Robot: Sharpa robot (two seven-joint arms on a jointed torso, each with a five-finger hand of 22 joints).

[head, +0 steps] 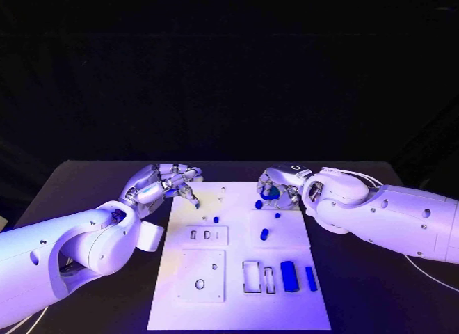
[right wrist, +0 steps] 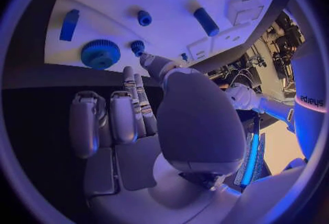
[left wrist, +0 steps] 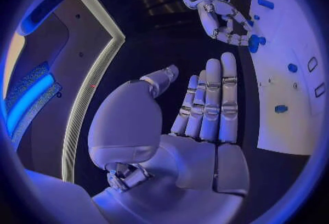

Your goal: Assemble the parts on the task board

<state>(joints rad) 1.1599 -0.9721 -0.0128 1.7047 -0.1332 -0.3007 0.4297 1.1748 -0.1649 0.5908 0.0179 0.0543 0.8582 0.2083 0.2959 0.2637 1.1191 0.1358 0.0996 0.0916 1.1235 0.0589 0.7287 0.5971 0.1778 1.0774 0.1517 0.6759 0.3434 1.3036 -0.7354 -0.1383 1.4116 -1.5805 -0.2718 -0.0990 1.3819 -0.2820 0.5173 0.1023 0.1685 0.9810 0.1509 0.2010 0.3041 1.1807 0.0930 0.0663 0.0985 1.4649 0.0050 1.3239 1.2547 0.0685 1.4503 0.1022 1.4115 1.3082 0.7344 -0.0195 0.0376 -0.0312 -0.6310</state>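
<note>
Right hand (head: 282,186) with fingers curled, apparently holding nothing, blue gear (right wrist: 100,54) on the white board (head: 240,306) just beyond its fingertips, left hand (head: 167,182) spread, empty, at the board's opposite edge.

The task board (head: 240,306) is showing a smooth, matt white face. The table (head: 79,181) is looking matt black. The left hand (left wrist: 199,119) is gleaming like polished metal, and the blue parts (right wrist: 101,54) are looking like smooth plastic.

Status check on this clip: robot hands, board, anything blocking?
Left robot hand open beside the task board. Right robot hand at the board's far edge by a blue gear, grip unclear. No obstruction seen.
</note>
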